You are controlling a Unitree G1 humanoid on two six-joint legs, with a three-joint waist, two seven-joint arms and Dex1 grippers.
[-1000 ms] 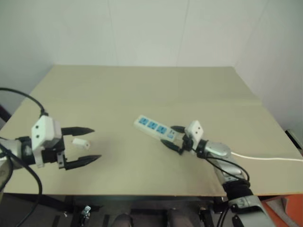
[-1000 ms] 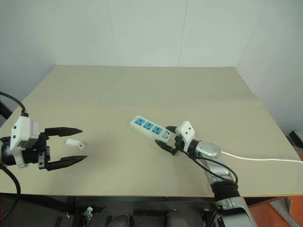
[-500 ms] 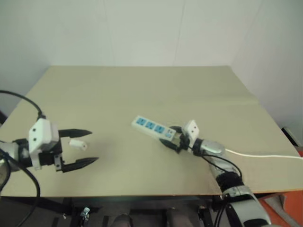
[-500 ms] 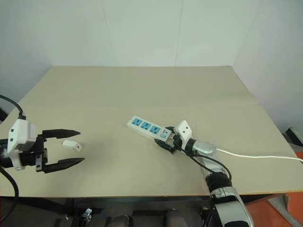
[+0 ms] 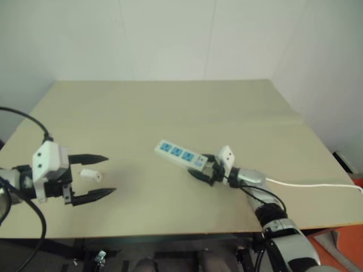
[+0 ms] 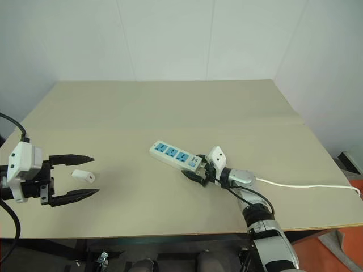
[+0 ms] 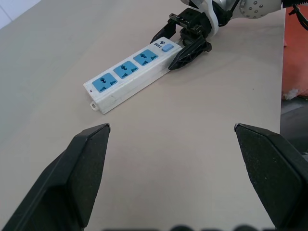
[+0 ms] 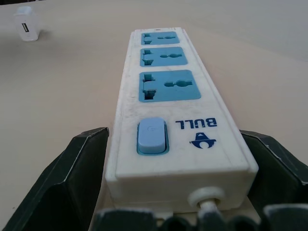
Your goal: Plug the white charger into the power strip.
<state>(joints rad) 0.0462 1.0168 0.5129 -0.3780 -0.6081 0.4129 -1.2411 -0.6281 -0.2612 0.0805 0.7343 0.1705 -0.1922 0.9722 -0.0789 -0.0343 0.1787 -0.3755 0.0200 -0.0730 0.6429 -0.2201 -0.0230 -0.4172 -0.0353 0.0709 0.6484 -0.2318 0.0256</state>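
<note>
While your left gripper (image 6: 78, 177) stays wide open around the white charger (image 6: 83, 176), nothing touches it. Your right gripper (image 6: 196, 170) has its fingers on both sides of the power strip (image 6: 173, 156), right at the switch end.

Quantity: one white charger (image 6: 83, 176); one power strip (image 6: 174, 157) with three blue sockets; one bench (image 6: 170, 107).

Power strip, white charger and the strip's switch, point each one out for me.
power strip (image 6: 173, 156), right eye view, on the middle blue socket face.
white charger (image 6: 83, 176), right eye view, on the middle of its body.
switch (image 8: 152, 135), right wrist view, on the blue rocker.
</note>
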